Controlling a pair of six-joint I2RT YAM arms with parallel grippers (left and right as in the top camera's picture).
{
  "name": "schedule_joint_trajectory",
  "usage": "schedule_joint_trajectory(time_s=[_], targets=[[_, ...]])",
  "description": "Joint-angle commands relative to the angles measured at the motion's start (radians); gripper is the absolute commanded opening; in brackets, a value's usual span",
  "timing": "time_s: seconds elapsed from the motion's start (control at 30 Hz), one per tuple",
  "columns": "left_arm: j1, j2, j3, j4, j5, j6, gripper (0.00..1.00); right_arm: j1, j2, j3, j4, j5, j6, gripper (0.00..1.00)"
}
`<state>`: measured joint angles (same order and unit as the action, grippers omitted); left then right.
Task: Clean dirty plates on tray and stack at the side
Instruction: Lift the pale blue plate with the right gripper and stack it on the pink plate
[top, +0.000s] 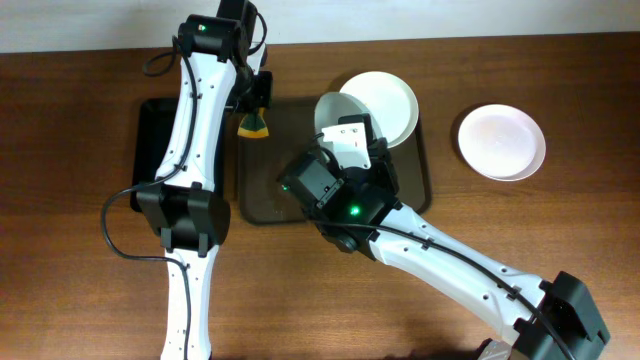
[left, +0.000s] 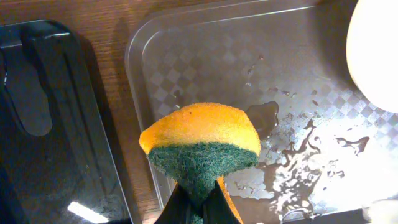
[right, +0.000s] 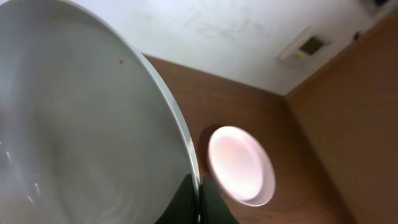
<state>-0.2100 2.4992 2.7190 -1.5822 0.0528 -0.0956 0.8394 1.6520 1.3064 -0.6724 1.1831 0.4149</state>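
My right gripper is shut on the rim of a pale plate, held tilted, with a small orange speck near its edge. From overhead, that gripper sits over the dark brown tray, where a white plate overlaps a shaded white plate. The shaded one of these two is held. Another white plate lies on the table to the right. My left gripper is shut on a yellow-and-green sponge above the tray's wet back-left corner.
A smaller black tray lies left of the brown tray, under my left arm. Water pools on the brown tray's floor. My right arm stretches across the table's front right.
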Motion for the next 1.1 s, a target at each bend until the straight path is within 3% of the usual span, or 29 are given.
schedule_joint_trajectory(time_s=[0.0, 0.37, 0.63, 0.9, 1.07], targets=[[0.001, 0.022, 0.010, -0.002, 0.012, -0.009, 0.01, 0.006, -0.019, 0.023, 0.006, 0.094, 0.006, 0.04], [0.001, 0.022, 0.010, -0.002, 0.012, -0.009, 0.01, 0.006, -0.019, 0.023, 0.006, 0.079, 0.008, 0.04], [0.001, 0.022, 0.010, -0.002, 0.012, -0.009, 0.01, -0.064, -0.019, 0.023, 0.006, -0.453, 0.103, 0.04], [0.001, 0.022, 0.010, -0.002, 0.015, -0.009, 0.01, -0.354, -0.041, 0.023, -0.047, -0.868, 0.103, 0.04], [0.001, 0.022, 0.010, -0.002, 0.015, -0.009, 0.01, -0.687, -0.053, 0.023, -0.058, -1.156, 0.102, 0.04]])
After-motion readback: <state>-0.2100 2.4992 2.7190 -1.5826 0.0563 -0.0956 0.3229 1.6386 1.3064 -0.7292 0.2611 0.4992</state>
